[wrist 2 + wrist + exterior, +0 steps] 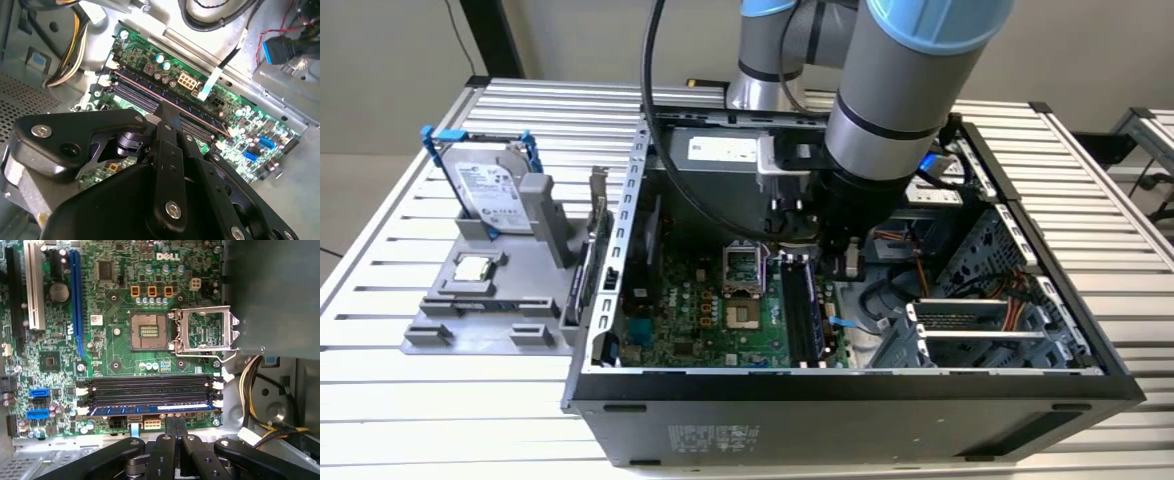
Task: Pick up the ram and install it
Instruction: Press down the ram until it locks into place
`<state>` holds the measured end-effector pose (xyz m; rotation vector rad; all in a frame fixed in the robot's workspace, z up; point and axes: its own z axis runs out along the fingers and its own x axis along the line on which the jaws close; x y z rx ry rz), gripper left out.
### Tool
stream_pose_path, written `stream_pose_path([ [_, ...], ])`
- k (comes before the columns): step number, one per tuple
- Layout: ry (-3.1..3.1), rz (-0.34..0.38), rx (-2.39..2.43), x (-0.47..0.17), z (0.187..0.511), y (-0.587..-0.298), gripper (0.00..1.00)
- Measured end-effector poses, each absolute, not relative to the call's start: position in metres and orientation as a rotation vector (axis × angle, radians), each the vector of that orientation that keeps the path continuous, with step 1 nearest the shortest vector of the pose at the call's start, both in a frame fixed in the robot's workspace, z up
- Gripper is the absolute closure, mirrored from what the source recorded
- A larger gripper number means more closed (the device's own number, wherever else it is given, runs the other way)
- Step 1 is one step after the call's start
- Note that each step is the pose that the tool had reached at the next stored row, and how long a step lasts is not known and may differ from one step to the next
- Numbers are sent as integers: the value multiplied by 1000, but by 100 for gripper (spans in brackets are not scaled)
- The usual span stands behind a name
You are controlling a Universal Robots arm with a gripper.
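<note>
A grey and blue robot arm (887,110) reaches down from above into an open computer case (854,385) that lies on a slatted metal table (1121,200). Inside the case a green motherboard (707,310) lies flat. The gripper (834,262) hangs low over the board, at the row of long black memory slots (798,310).

In the first wrist view the ram (150,410), a thin bluish stick, lies seated lengthwise in the slot nearest the gripper, standing up above the three bare black slots (150,390) beside it. White clips (218,403) sit at the slot ends. The gripper (175,429) is just beside the ram, near the middle of its length, with its two black fingers (170,426) pressed together and nothing between them. Whether the tips touch the ram cannot be told. Beyond the slots is the open processor socket (150,331) with its metal frame (207,330) flipped up.

In the second wrist view the clenched fingers (167,115) point down at the slots (150,97), and the black gripper body (150,200) covers the near part of the board.

In the exterior view, on the exterior view's left of the case, a grey holder (494,310) stands on the table. It carries a silver hard drive (494,195) in a blue frame, standing upright, and a small square chip (475,268) lying flat below it.
</note>
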<state>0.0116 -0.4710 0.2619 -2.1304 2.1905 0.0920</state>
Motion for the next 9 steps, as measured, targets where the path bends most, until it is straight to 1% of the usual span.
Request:
stream_pose_path([
  [5,2184,92,-2137,12,262,-471,100],
  [9,2182,89,-2136,12,255,-471,100],
])
